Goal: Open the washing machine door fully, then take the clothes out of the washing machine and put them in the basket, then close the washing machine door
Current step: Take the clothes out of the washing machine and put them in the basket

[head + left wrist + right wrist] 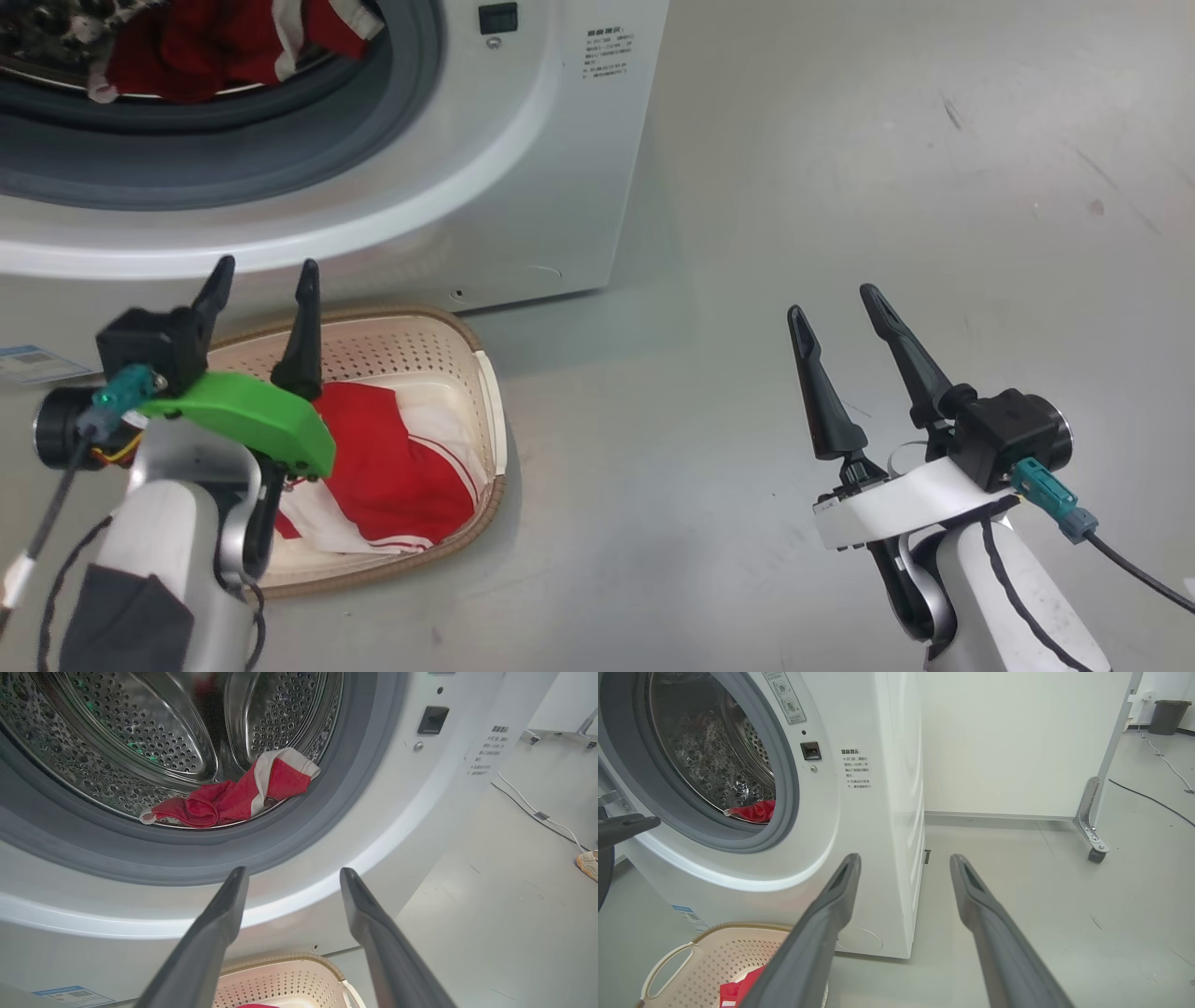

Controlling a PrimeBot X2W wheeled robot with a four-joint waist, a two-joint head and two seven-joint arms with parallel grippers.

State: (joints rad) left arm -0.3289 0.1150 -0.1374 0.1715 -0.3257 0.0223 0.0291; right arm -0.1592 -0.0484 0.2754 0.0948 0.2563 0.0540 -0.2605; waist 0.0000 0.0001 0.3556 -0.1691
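My left gripper (266, 271) is spread wide and empty, above the basket (493, 401) on the floor (840, 140). My right gripper (831, 303) is spread wide and empty too. Red clothes (392, 467) lie in the basket. One red piece (224, 805) sits inside the washing machine (523, 187).

basket (411, 350) on floor (840, 187) before washing machine (551, 187), clothes (401, 476) in basket; garment (219, 805) in drum (140, 728)
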